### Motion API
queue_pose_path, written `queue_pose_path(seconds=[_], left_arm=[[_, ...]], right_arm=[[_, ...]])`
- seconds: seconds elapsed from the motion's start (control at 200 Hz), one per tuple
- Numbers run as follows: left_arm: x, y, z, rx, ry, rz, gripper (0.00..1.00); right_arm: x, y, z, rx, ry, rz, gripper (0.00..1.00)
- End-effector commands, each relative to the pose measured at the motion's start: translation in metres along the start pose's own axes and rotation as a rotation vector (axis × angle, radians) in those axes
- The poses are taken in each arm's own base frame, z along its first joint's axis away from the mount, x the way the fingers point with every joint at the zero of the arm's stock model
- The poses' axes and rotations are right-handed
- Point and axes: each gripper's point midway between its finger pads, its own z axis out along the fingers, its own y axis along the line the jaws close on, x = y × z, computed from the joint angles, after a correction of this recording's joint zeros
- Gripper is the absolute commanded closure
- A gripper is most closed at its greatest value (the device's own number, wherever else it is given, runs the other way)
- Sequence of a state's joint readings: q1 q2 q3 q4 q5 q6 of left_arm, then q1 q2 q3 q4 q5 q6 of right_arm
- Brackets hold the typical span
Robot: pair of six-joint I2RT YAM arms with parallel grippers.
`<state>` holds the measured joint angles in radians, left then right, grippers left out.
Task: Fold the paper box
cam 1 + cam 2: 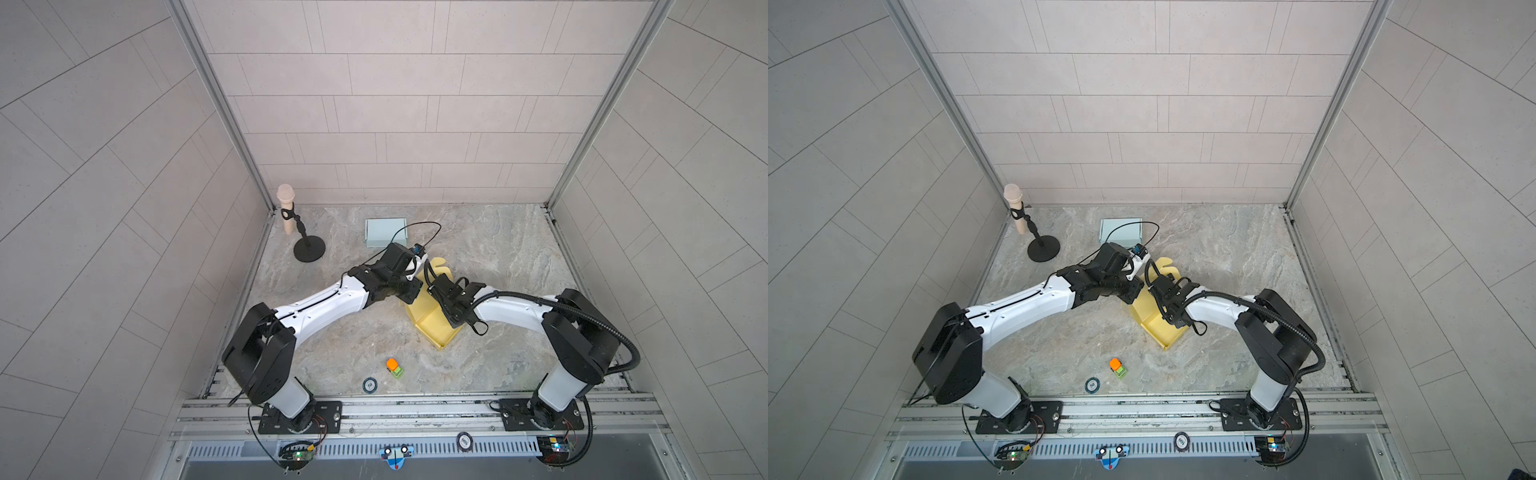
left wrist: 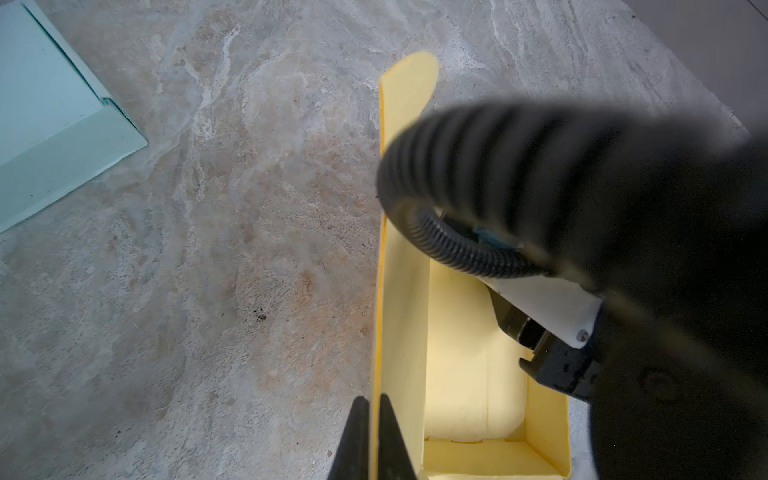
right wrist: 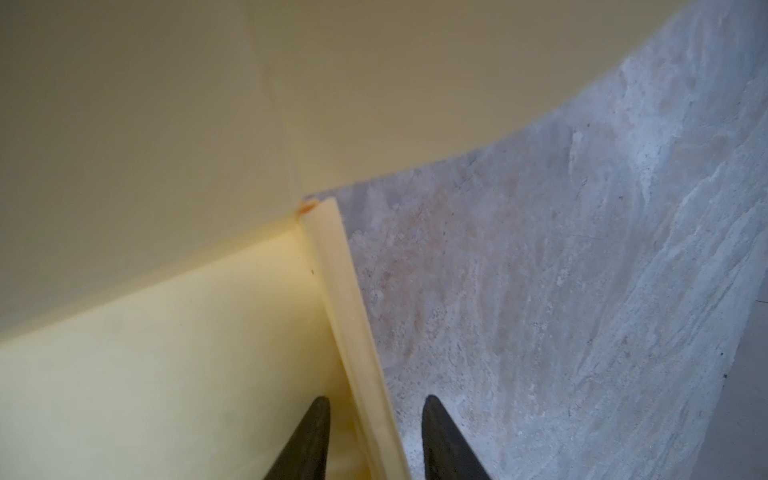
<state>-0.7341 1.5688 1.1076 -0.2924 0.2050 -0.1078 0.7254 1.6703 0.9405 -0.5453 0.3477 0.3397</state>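
Yellow paper box (image 1: 430, 328) sits about mid-counter (image 1: 498, 257). It is matte card on veined, marble-look stone: a shallow open tray with thin upright walls and a rounded tongue flap (image 1: 438, 264) poking toward 12 o'clock.

Both arms come off the rail (image 1: 415, 409) at 6 o'clock with elbows cocked outward, the left sweeping in from 8 and the right from 4. Their wrists meet low over the box, and in both top views those wrists hide the fingers.

The left wrist view shows the left claw (image 2: 374, 405) nipped tight on one long side wall, a dark finger on each face of the card. A blurred ribbed hose (image 2: 465, 249) from the other arm crosses that view.

The right wrist view shows the right claw (image 3: 376, 401) parted, straddling the opposite wall (image 3: 353, 311), a doubled-over strip. Stone shows between the strip and the outer finger, and nothing is gripped.

A mint-green box (image 1: 385, 232), flat-topped and closed, lies at 11 o'clock of the yellow one. A pale microphone (image 1: 286, 208) on a black round-footed stand is at 10, and a small orange-and-green toy (image 1: 395, 368) is at 7.
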Motion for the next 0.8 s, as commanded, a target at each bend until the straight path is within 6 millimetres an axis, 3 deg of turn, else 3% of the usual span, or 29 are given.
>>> queue_pose_path(seconds=[0.0, 0.22, 0.531, 0.636, 0.791], left_arm=[[0.012, -0.014, 0.009, 0.04, 0.02, 0.038, 1.0], [0.016, -0.007, 0.005, -0.026, 0.045, 0.101, 1.0], [0.003, -0.012, -0.008, -0.059, 0.036, 0.207, 1.0], [0.001, -0.022, -0.012, -0.051, 0.036, 0.27, 1.0], [-0.002, -0.031, -0.017, -0.049, 0.048, 0.343, 1.0]], right_arm=[[-0.012, 0.012, -0.016, -0.08, -0.065, 0.039, 0.55], [-0.013, 0.004, -0.027, -0.128, -0.107, 0.118, 0.38], [-0.014, -0.022, -0.044, -0.201, -0.227, 0.233, 0.12], [-0.018, -0.028, -0.051, -0.216, -0.28, 0.244, 0.11], [-0.035, -0.039, -0.077, -0.251, -0.439, 0.248, 0.08]])
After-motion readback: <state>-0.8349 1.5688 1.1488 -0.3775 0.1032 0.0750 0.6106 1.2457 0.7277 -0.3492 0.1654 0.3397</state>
